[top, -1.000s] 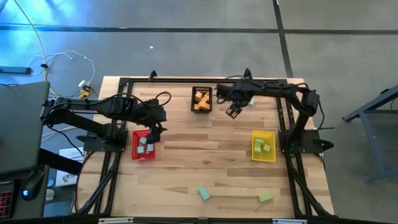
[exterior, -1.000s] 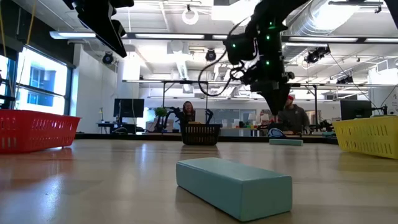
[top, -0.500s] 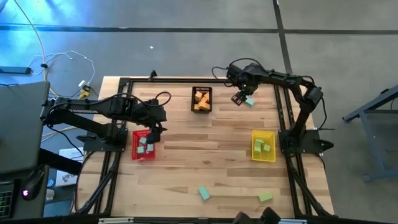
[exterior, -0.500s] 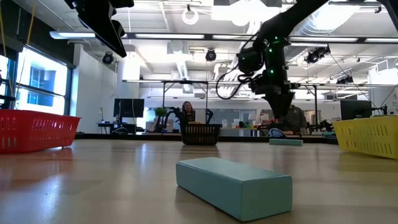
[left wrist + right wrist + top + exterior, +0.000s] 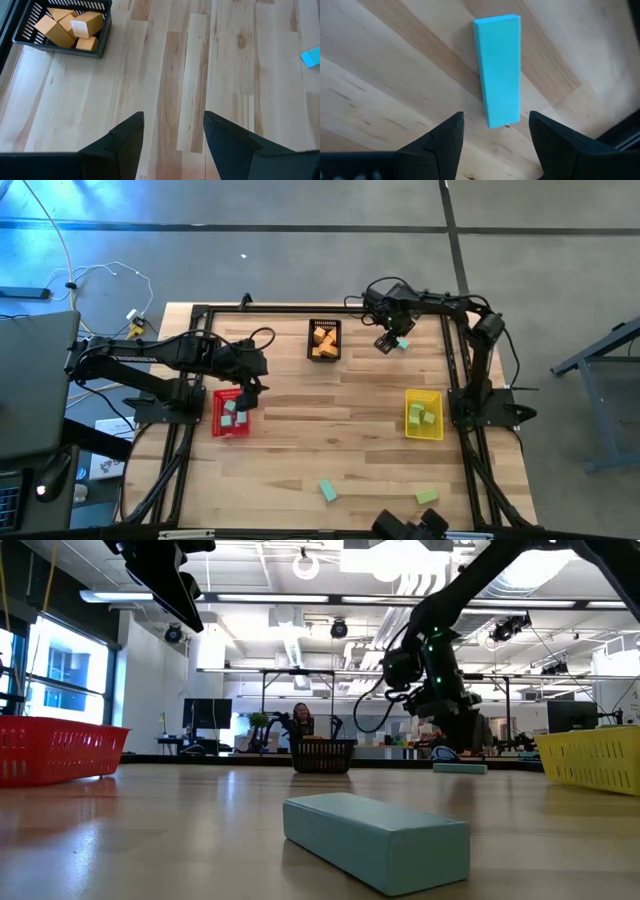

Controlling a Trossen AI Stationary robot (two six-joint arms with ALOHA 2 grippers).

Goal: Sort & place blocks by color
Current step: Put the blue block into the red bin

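Blocks lie scattered and sorted across the wooden table [image 5: 330,430]: orange ones [image 5: 323,342] fill the black basket [image 5: 324,325] at the far middle, teal ones [image 5: 233,412] sit in the red basket [image 5: 216,418] on the left, and green ones [image 5: 423,416] sit in the yellow basket [image 5: 410,397] on the right. Loose near the front edge are a teal bar [image 5: 327,490] and a green block [image 5: 427,496], well apart from each other. Another teal bar [image 5: 401,343] lies flat at the far right of the table, beside the frame. The right gripper [image 5: 385,342] hangs low just over this bar, jaws spread wide and empty; in the right wrist view the bar [image 5: 497,69] lies lengthwise between the two dark fingers [image 5: 442,142] and a little ahead of them, not touched by either. In the low view the same gripper [image 5: 447,718] sits just above the far teal bar [image 5: 459,768], with the near teal bar [image 5: 378,840] large in front. The left gripper [image 5: 248,391] waits above the red basket, its fingers [image 5: 125,142] parted with nothing between them, facing the black basket [image 5: 62,42] across bare wood.
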